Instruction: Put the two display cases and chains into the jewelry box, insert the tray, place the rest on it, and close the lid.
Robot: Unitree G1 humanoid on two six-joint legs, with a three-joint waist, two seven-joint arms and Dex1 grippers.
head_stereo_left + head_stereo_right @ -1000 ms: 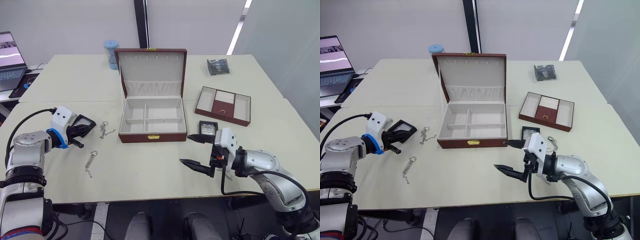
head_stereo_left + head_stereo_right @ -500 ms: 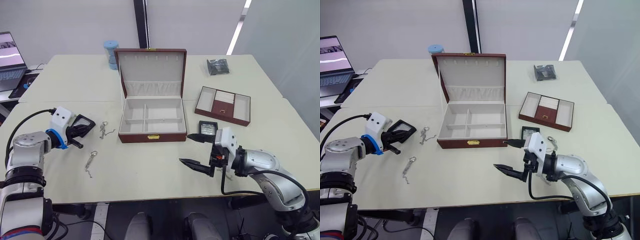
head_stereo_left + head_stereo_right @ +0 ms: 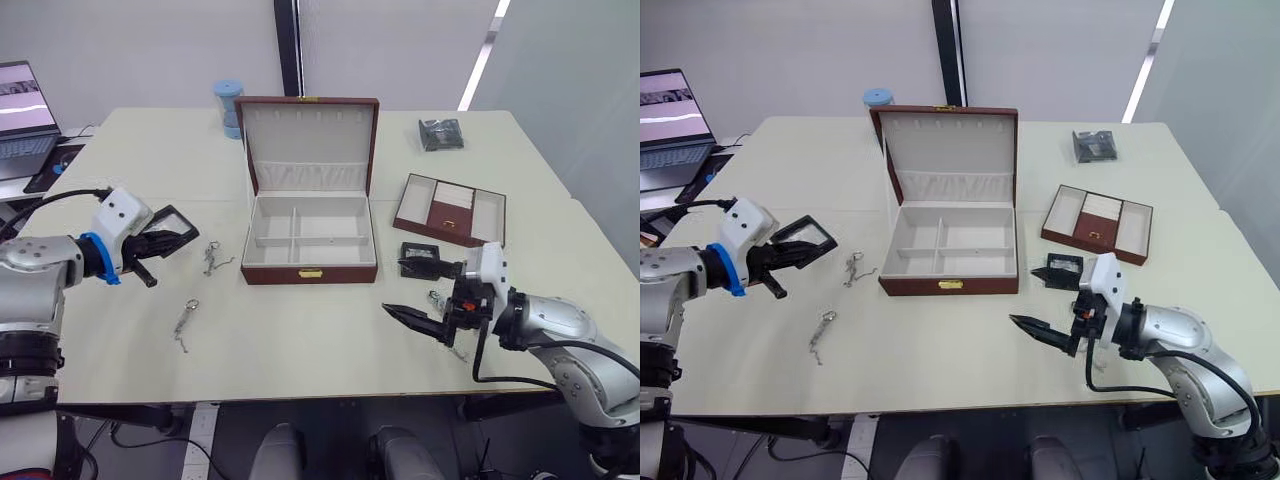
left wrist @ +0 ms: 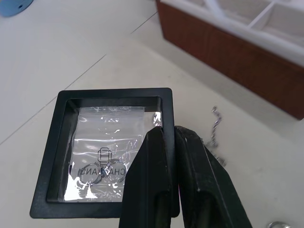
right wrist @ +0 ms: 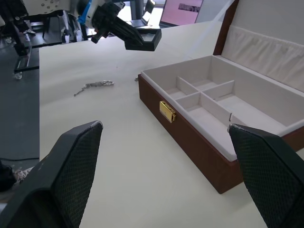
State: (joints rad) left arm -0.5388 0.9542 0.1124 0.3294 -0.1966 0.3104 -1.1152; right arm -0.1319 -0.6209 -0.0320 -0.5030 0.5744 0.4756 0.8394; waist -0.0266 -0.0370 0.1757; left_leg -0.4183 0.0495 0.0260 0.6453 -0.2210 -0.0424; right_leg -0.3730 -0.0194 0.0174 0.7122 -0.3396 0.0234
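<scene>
My left gripper (image 3: 160,243) is shut on the frame of one black display case (image 4: 99,156), holding it above the table left of the jewelry box (image 3: 308,268). The box stands open with its lid (image 3: 310,140) upright and its cream compartments bare. Two chains (image 3: 210,258) (image 3: 184,322) lie on the table between that gripper and the box. My right gripper (image 3: 395,288) hangs open near the box's front right corner, with nothing between its fingers. The second display case (image 3: 425,256) lies just behind its upper finger. The tray (image 3: 450,208) sits to the right of the box.
A blue cylinder (image 3: 228,105) stands behind the box's left corner. A dark packet (image 3: 440,133) lies at the back right. A laptop (image 3: 22,100) is on a side table at the far left. A small chain piece (image 3: 436,298) lies by my right wrist.
My left gripper has risen a little with the display case in it. My right arm has drawn slightly to the right. The camera has shifted a bit.
</scene>
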